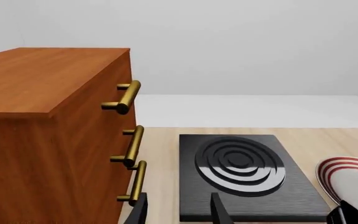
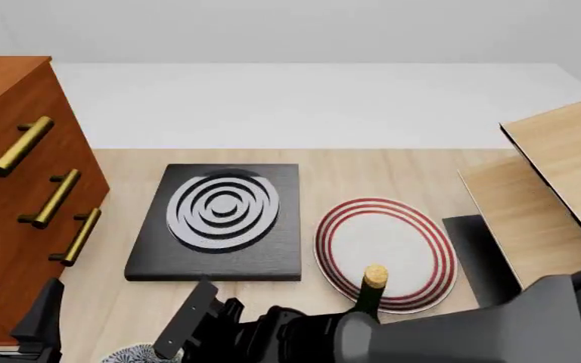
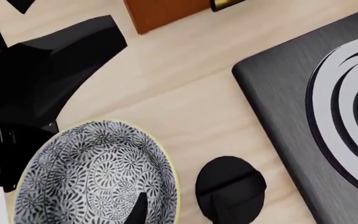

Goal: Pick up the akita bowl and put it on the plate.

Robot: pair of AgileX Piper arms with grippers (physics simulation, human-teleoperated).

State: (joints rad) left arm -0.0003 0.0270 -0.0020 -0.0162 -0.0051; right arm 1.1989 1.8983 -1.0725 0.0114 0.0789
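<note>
On the far left stands a brown cabinet with gold handles. The left gripper sits low by its near corner, jaws a bit apart and holding nothing. Right of it, at the near edge of the worktop, the front view shows only a sliver of the akita bowl. The right wrist view shows much more: the bowl sits upright on the wood with nothing in it, and one dark finger reaches over its inside. The right gripper is just above the bowl; I cannot tell how wide its jaws are. Next comes the black slab with white rings. Right of the slab lies the plate. A bottle with a cork top stands at the plate's near edge. Only the front view shows that bottle.
</note>
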